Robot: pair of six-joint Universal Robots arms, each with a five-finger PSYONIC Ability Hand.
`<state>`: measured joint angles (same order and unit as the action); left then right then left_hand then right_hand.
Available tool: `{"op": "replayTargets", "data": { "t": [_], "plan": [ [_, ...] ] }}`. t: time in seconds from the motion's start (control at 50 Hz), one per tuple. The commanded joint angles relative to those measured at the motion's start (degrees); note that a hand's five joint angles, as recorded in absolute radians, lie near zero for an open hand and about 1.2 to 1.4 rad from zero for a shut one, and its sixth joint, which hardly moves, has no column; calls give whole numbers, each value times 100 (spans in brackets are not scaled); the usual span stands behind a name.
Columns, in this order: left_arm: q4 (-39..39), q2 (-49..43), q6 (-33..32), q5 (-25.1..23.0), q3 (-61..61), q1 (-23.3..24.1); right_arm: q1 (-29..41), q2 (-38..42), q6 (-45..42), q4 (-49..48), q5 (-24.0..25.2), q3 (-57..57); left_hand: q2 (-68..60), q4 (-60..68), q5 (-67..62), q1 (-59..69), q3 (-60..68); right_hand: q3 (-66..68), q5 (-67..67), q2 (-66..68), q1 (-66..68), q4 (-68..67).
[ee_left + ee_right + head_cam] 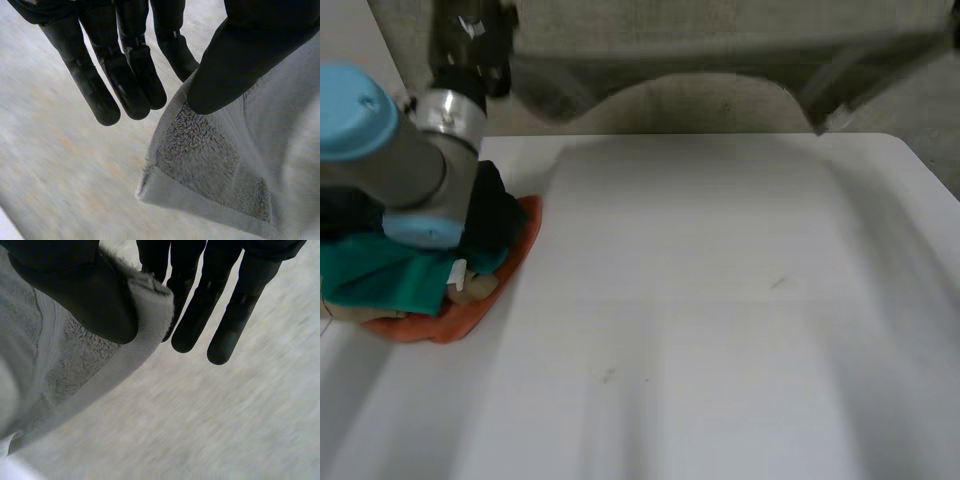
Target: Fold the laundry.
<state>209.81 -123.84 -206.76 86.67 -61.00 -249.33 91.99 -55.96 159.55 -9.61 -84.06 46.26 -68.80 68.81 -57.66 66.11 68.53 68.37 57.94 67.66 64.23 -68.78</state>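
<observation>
**A:** What is the left hand (131,60) doing?

**B:** Its thumb presses one corner of a grey towel (210,150) against the nearest finger, so it is pinching. The other fingers are straight, close together and off the cloth.

**A:** And the right hand (85,290)?

**B:** The same, mirrored. Its thumb clamps a hemmed corner against a finger, and the rest of the fingers are straight beside it.

**A:** How many corners can you count?

**B:** Four, one in each hand and a free one hanging below each, on one towel. The rest of the towel runs out of both wrist views.

**A:** Where is it, and which way does it lie?

**B:** In the head view it hangs above the far edge of the white table (720,300). Its long axis runs side to side, its lower edge sags in an arch, and its upper edge is stretched between the hands.

**A:** Anything else?

**B:** A pile near the table's left edge, partly hidden under the left arm (390,160), has a green cloth (380,275) on an orange cloth (470,310). A pale scrap between them is too small to make out.
</observation>
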Motion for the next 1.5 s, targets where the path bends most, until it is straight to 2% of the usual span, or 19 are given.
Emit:
{"op": "replayTargets", "data": {
  "t": [0.02, 0.16, 0.26, 0.28, 0.38, 0.44, 0.52, 0.72, 0.88, 1.04, 1.06, 1.08, 1.1, 1.12, 1.14, 1.18, 1.34, 1.42, 1.5],
  "plan": [
    [-142, -52, -75, -317, -1317, 156, -32, 155, -589, 845, 127, 1514, -1120, 1119, -1234, 1389, 1147, 1163, 1206, 1234, 1577, -1122],
    [-1511, 746, -583, -300, -2907, 218, -58, -98, -1864, 1602, 197, 3071, -1120, 1119, -1234, 1389, 1147, 1163, 1206, 1234, 1577, -1122],
    [-2900, 1818, -1208, -273, -4199, 236, -583, -1651, -3137, 2382, 127, 4458, -1120, 1119, -1234, 1389, 1147, 1163, 1206, 1234, 1577, -1122],
    [-3415, 2194, -1435, -273, -4592, 262, -725, -1846, -3332, 2507, 136, 4645, -1120, 1119, -1234, 1389, 1147, 1163, 1206, 1234, 1577, -1122],
    [-4246, 2725, -1893, -370, -5062, 350, -1271, -2489, -4562, 3122, 180, 5402, -1120, 1119, -1234, 1389, 1147, 1163, 1206, 1234, 1577, -1122],
    [-4142, 2437, -2043, -353, -4774, 350, -1315, -2526, -4784, 3202, 206, 5517, -1120, 1119, -1234, 1389, 1147, 1163, 1206, 1234, 1577, -1122],
    [-3730, 1849, -1983, -300, -4002, 324, -1157, -2342, -4127, 2773, 189, 5219, -1120, 1119, -1234, 1389, 1147, 1163, 1206, 1234, 1577, -1122],
    [-2279, 160, -1517, -273, -1891, 403, -340, -620, -2570, 1200, -118, 3612, -1120, 1119, -1234, 1389, 1147, 1163, 1206, 1234, 1577, -1122],
    [-2050, -1378, -1525, 8, 139, 535, 20, 698, -2578, 750, -865, 2145, -1120, 1119, -1234, 1389, 1147, 1163, 1206, 1234, 1577, -1122],
    [-1988, -2266, -1516, 61, 1441, 587, 187, 1727, -2613, 715, -1051, 694, -1120, 1119, -1234, 1389, 1147, 1163, 1206, 1234, 1577, -1122],
    [-1962, -2363, -1507, 61, 1616, 640, 205, 1807, -2604, 724, -1068, 561, -539, 538, -653, 808, 566, -1229, -1186, -1158, -815, 1270],
    [-1953, -2398, -1507, 61, 1687, 675, 231, 1877, -2604, 741, -1094, 446, 2014, -2016, 1901, -1746, -1987, -4667, -4624, -4596, -4253, 4708],
    [-1944, -2425, -1499, 61, 1731, 710, 284, 1948, -2622, 776, -1103, 341, 5537, -5538, 5423, -5268, -5510, -5837, -5794, -5766, -5423, 5878],
    [-1935, -2443, -1472, 69, 1767, 745, 389, 1992, -2596, 785, -1104, 227, 5880, -5881, 5766, -5611, -5853, -5837, -5794, -5766, -5423, 5878],
    [-1901, -2443, -1429, 69, 1776, 798, 459, 1984, -2569, 785, -1095, 199, 4730, -4731, 4616, -4461, -4703, -5837, -5794, -5766, -5423, 5878],
    [-1891, -2434, -1385, 87, 1767, 851, 513, 1914, -2517, 742, -1095, 199, 5880, -5881, 5766, -5611, -5853, -5837, -5794, -5766, -5423, 5878],
    [-1944, -1548, -778, 105, 951, 1027, 513, 764, -1515, 1031, -920, 1173, 5880, -5881, 5766, -5611, -5853, -5837, -5794, -5766, -5423, 5878],
    [-1874, -897, -523, 43, 98, 1009, 85, -255, -1418, 1618, -140, 2559, 5880, -5881, 5766, -5611, -5853, -5837, -5794, -5766, -5423, 5878],
    [-1874, -457, -453, 52, -500, 1001, -452, -643, -1427, 1770, 432, 3675, 5880, -5881, 5766, -5611, -5853, -5228, -5184, -5156, -4813, 5268]
  ]
}}
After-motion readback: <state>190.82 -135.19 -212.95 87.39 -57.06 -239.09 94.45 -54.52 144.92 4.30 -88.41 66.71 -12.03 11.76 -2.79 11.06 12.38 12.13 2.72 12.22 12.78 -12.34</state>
